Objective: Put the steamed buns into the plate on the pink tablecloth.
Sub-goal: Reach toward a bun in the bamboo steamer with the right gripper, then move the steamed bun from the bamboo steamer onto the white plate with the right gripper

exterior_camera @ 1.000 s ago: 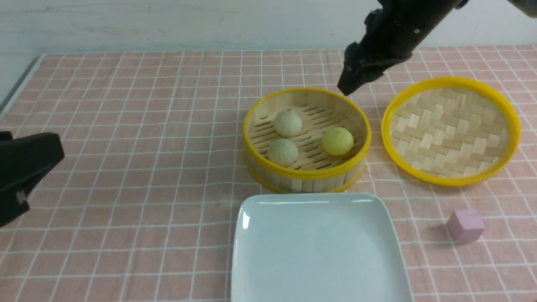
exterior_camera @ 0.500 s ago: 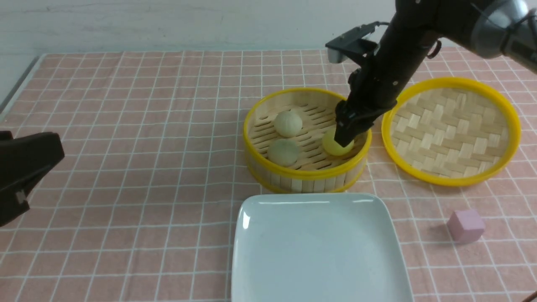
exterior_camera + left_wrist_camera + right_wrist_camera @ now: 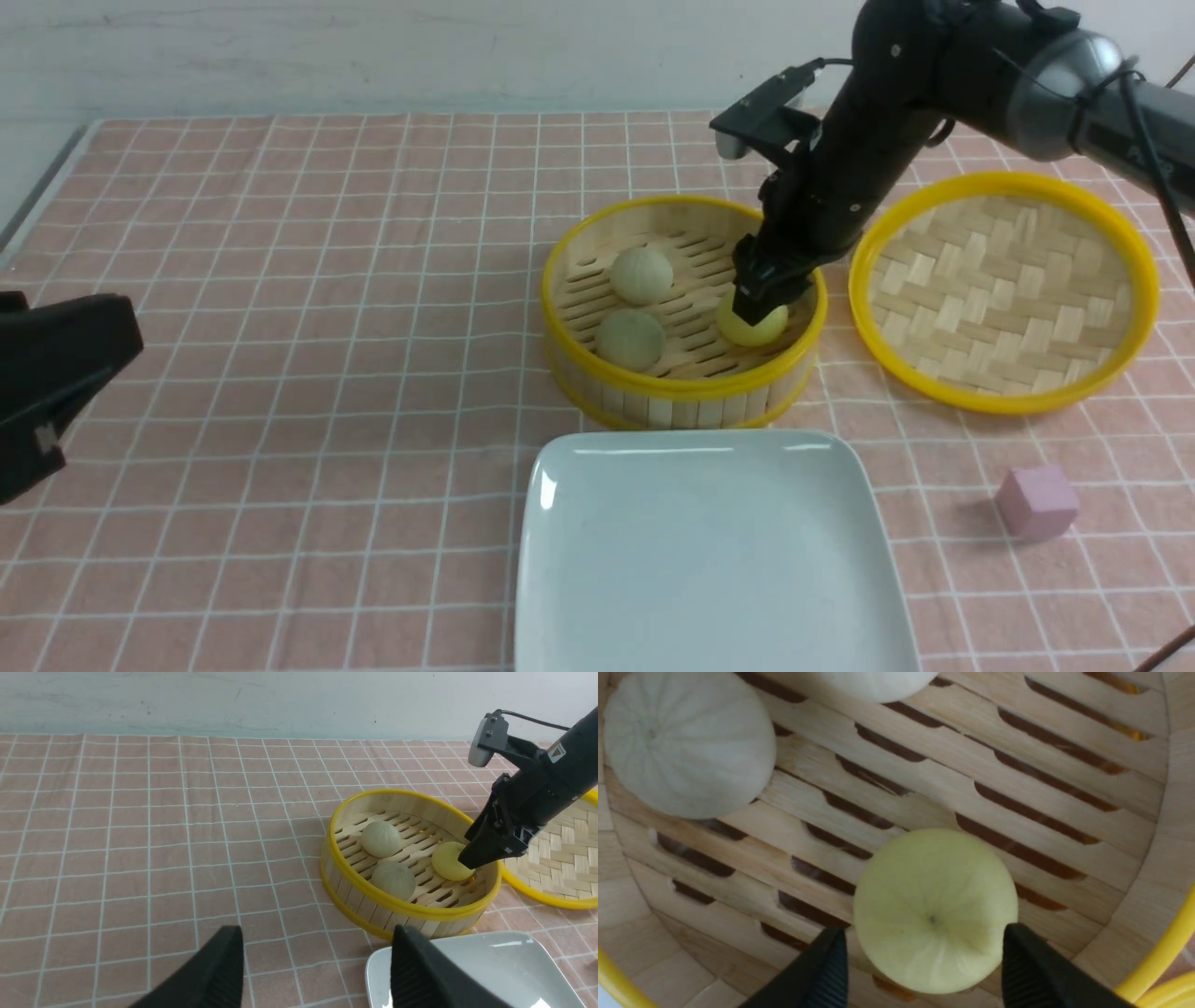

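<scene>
- The pink tablecloth point(image 3: 280, 280) covers the whole table. It is loose cloth, so dragging the steamer or the plate would likely ruck it and shift everything on it.
- The plate point(image 3: 709, 560) sits at the near edge of the table, right of the middle, with nothing on it. Its glossy surface and shallow rim mean a bun let go from too high could roll off.
- The lid point(image 3: 1004, 289) lies upturned toward the right edge of the table, just beside the steamer. The right arm leans over the gap between them, and a sideways swing on the way out could knock it.
- The steamer point(image 3: 681, 397) stands just behind the plate. The yellow bun is close to the wall nearest the lid, so a finger may catch the wall or rim and tip or slide the steamer.
- The left fingers point(image 3: 420, 970) stand wide apart, holding nothing, near the left edge of the table and well clear.
- The right fingers point(image 3: 822, 975) are down inside the steamer, set wide on either side of the yellow bun point(image 3: 934, 910) and not closed on it. One finger looks nearer the bun than the other, so closing could nudge it aside or pinch it off-centre, and a hard squeeze might dent it.
- The other two steamed buns point(image 3: 640, 274) point(image 3: 630, 338) lie apart from the fingers in the same steamer. A skidding yellow bun could bump them.
- The cube point(image 3: 1036, 502) sits near the right edge, out of the likely path.
</scene>
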### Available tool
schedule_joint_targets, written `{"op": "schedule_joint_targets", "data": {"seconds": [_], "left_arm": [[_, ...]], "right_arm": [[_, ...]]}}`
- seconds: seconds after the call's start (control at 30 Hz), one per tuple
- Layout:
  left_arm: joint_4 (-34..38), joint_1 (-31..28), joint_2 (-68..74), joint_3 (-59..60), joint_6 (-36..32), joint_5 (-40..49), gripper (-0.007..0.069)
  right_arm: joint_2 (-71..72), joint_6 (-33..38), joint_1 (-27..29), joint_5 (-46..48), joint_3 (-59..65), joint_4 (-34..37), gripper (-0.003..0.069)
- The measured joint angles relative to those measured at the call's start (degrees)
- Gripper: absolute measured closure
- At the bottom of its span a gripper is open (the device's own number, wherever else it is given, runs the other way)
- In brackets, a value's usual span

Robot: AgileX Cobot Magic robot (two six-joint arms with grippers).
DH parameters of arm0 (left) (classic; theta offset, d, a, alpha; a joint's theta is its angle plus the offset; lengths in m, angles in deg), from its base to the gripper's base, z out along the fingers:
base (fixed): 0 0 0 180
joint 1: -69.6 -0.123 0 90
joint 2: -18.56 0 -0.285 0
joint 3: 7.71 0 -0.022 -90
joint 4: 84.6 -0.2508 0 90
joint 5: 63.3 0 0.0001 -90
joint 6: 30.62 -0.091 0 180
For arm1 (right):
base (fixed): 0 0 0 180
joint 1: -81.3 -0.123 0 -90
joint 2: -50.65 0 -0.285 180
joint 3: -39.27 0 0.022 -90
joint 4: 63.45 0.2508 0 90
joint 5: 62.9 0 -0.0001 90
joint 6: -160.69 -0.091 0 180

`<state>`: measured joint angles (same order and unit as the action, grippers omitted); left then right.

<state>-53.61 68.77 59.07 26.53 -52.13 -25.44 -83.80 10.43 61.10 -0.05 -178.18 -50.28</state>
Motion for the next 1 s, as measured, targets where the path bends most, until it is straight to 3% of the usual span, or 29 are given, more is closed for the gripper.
{"op": "schedule_joint_targets", "data": {"seconds": [0.17, 0.3, 0.43, 0.5, 0.53, 0.8, 1.0], "left_arm": [[0.0, 0.0, 0.0, 0.0, 0.0, 0.0, 0.0186], [0.0, 0.0, 0.0, 0.0, 0.0, 0.1, 0.0186], [0.0, 0.0, 0.0, 0.0, 0.0, 0.0, 0.0186], [0.0, 0.0, 0.0, 0.0, 0.0, 0.0, 0.0186], [0.0, 0.0, 0.0, 0.0, 0.0, 0.1, 0.0186], [0.0, 0.0, 0.0, 0.0, 0.0, 0.2, 0.0186], [0.0, 0.0, 0.0, 0.0, 0.0, 0.2, 0.0186]], "right_arm": [[-1.2, 0.0, 0.0, -0.1, 0.0, 0.0, 0.0238], [-2.5, 0.0, 0.0, -0.1, 0.0, -0.1, 0.0297], [-2.5, 0.2, 0.0, -0.8, 0.0, -0.2, 0.0482], [-1.8, 0.9, -0.1, -0.5, 0.0, -0.2, 0.0613], [-1.4, 1.2, 0.0, -0.2, 0.0, -0.1, 0.0634], [11.8, 1.3, -1.1, 7.6, -4.3, 0.5, 0.0644], [26.3, -4.5, -1.2, 9.0, -5.8, 3.0, 0.0644]]}}
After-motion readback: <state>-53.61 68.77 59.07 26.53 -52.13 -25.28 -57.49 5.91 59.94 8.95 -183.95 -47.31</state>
